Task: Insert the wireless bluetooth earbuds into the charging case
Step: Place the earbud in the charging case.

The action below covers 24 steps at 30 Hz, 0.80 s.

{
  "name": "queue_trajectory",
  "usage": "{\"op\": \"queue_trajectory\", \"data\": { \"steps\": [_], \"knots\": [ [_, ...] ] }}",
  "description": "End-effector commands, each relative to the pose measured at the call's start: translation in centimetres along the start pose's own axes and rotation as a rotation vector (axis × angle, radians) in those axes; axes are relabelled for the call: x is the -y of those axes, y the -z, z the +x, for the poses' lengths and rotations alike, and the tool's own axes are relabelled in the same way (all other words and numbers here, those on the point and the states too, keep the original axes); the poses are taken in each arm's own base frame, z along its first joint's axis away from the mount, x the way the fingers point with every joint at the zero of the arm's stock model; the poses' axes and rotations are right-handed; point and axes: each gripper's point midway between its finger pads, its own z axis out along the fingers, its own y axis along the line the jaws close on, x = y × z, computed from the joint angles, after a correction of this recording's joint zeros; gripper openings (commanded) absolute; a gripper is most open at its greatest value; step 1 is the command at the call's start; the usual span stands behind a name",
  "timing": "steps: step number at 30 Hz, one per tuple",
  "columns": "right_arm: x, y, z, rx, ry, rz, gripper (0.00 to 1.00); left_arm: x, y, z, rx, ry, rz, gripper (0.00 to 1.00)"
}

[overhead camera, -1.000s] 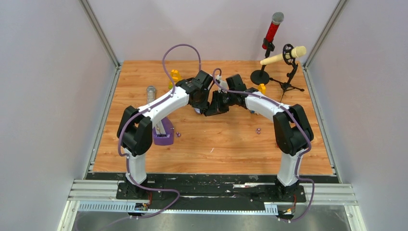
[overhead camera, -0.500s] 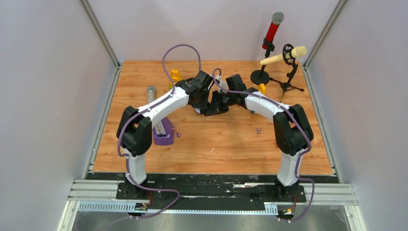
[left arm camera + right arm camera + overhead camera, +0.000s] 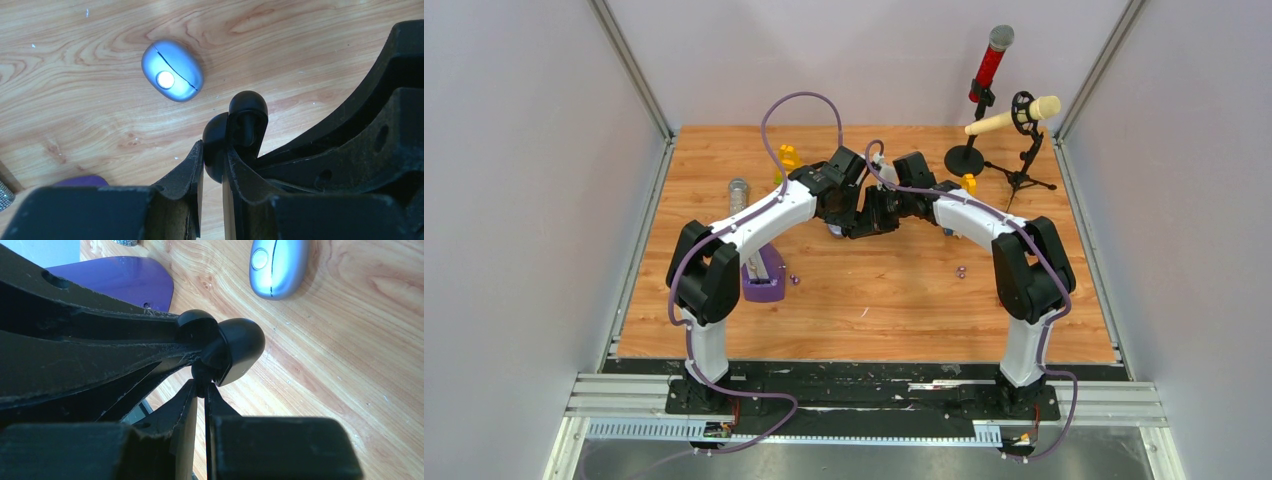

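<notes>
**Left gripper** (image 3: pixel 214 159): clenched on the black charging case (image 3: pixel 212 134). One rounded half of the case is wedged between its fingers and the other half stands open. This shows in both wrist views.

**Right gripper** (image 3: pixel 202 390): jaws pinched almost together against the underside of the same case. What lies between them cannot be made out.

**Purple case** (image 3: pixel 762 281): on the table (image 3: pixel 894 310), taken here as the landmark. From above, both grippers meet beyond it and to its right, and they hide the black case.

**Purple earbud** (image 3: pixel 795 279): just right of the purple case. The second purple earbud (image 3: pixel 961 270) lies well to its right. Both are loose on the wood and appear in the top view only.

**Silver-blue case** (image 3: pixel 172 71): shut and lying flat. It is seen in the wrist views and partly in the top view, and in the right wrist view it lies right of the purple case, apart from it.

**Metal cylinder** (image 3: pixel 739 190): beyond the purple case, its end also seen in both wrist views.

**Red microphone** (image 3: pixel 990 60) and **cream microphone** (image 3: pixel 1014 116): on stands far right of the purple case, at the back edge, top view only.
</notes>
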Motion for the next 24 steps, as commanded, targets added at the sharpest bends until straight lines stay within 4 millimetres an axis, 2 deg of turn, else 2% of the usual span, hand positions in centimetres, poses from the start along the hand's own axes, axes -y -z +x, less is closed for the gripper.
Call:
{"op": "queue_trajectory", "data": {
  "steps": [1, 14, 21, 24],
  "knots": [
    [-1.6, 1.3, -2.9, 0.095, 0.069, 0.007, 0.04, 0.9, 2.2, -1.6, 0.069, 0.015, 0.041, 0.17],
    [-0.6, 1.3, -3.3, 0.113, 0.06, 0.068, 0.04, 1.3, 2.3, -1.5, 0.066, 0.014, 0.058, 0.17],
    [-0.8, 1.1, -3.1, 0.101, 0.06, 0.065, 0.12, 1.4, 2.2, -1.5, 0.064, 0.012, 0.057, 0.17],
    [-1.0, 1.0, -3.0, 0.097, 0.063, 0.06, 0.18, 1.4, 2.2, -1.5, 0.065, 0.011, 0.057, 0.17]
  ]
}}
